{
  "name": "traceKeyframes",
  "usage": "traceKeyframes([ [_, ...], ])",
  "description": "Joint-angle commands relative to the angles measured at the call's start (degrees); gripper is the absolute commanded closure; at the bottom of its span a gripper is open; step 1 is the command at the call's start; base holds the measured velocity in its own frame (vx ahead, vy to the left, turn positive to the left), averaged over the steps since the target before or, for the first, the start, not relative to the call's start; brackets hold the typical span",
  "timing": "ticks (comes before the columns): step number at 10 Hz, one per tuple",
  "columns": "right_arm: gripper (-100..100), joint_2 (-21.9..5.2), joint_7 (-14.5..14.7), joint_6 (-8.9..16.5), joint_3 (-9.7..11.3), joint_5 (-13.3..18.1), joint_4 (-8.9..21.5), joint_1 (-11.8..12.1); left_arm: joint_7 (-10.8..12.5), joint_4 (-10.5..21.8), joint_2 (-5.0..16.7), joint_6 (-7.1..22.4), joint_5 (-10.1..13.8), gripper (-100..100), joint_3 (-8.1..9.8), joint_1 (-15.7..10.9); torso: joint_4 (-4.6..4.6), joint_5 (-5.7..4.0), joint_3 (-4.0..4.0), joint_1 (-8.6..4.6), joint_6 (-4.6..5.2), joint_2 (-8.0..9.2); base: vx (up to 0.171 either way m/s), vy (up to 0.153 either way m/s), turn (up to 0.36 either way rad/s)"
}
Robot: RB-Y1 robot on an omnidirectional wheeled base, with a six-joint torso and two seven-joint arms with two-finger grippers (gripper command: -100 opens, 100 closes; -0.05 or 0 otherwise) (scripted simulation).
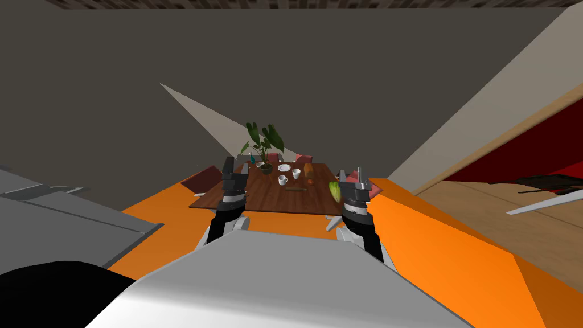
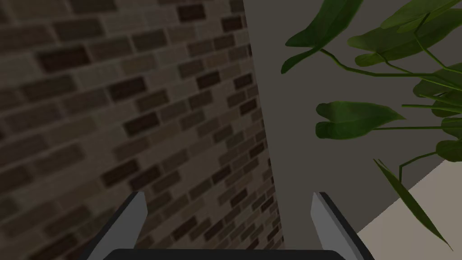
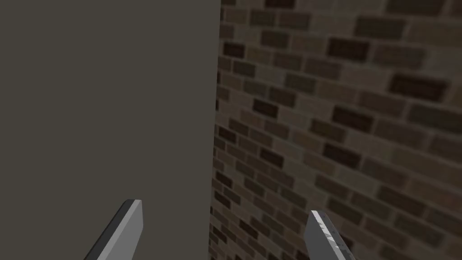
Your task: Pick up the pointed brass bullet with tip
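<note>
- Bullet [image 1: 295, 189] is lying flat on the near half of the table, well apart from both grippers. It is a slim, brownish rod. Its long axis is running across the table, side to side in front of me. It is too small for me to tell which end is carrying the tip.
- Table [image 1: 250, 200] is showing as a dark brown rectangular wooden top with lengthwise grain.
- Two white mugs [image 1: 282, 180] [image 1: 296, 173] are standing just beyond the rod, and a small round red-orange thing [image 1: 311, 182] is sitting near its right end.
- Farther back, a white plate [image 1: 284, 167] is lying flat, and a tan-orange upright lump [image 1: 308, 169] is standing to its right.
- A potted plant [image 1: 265, 141] with broad, dark green leaves is rising from the table's left part, short of the far edge.
- A green leafy lump [image 1: 335, 191] is sitting at the table's right edge, just beside the right gripper.
- Left gripper [image 1: 234, 169] is hovering at the table's left edge. In its wrist view [image 2: 228, 198] the thin grey blades are standing wide apart, holding nothing.
- Right gripper [image 1: 353, 175] is hovering at the right edge, and its blades [image 3: 225, 207] are likewise spread, holding nothing.
- Red chairs [image 1: 203, 179] are standing around the table on an orange floor [image 1: 444, 256].
</note>
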Motion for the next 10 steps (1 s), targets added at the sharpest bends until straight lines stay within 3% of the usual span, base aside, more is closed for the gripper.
traceKeyframes([
  [1, -100, -2.1, 0.8, 0.8, 1.3, 0.7, 2.1, 1.1, 0.0, 0.0, 0.0, 0.0, 0.0, 0, 0.00, 0.0, 0.00, 0.00, 0.00, 0.00, 0.00, 0.00, -0.035, -0.005, 0.040],
  [5, -100, -7.4, 3.4, 3.0, 5.3, 3.3, 8.6, 4.3, 0.0, 0.0, 0.0, 0.0, 0.0, 0, 0.00, 0.0, 0.07, -0.02, 0.20, -0.06, 0.00, 0.35, -0.084, -0.005, 0.083],
  [6, -100, -7.4, 3.4, 3.0, 5.3, 3.3, 9.4, 4.3, 0.0, 0.0, 0.0, 0.0, 0.0, 0, 0.00, 0.0, 0.08, -0.01, 0.21, -0.02, 0.01, 0.37, -0.075, 0.014, -0.046],
  [9, -100, -12.2, 6.0, 5.2, 9.1, 6.3, 15.9, 7.1, 0.0, 0.0, 0.0, 0.0, 0.0, 0, 0.00, 0.0, 0.09, 0.00, 0.23, 0.04, -0.01, 0.40, -0.106, 0.020, 0.139],
  [10, -100, -12.3, 6.0, 5.2, 9.1, 6.3, 17.4, 7.1, 0.0, 0.0, 0.0, 0.0, 0.0, 0, -0.01, 0.0, 0.10, 0.02, 0.27, 0.11, -0.01, 0.48, -0.093, 0.031, 0.053],
])
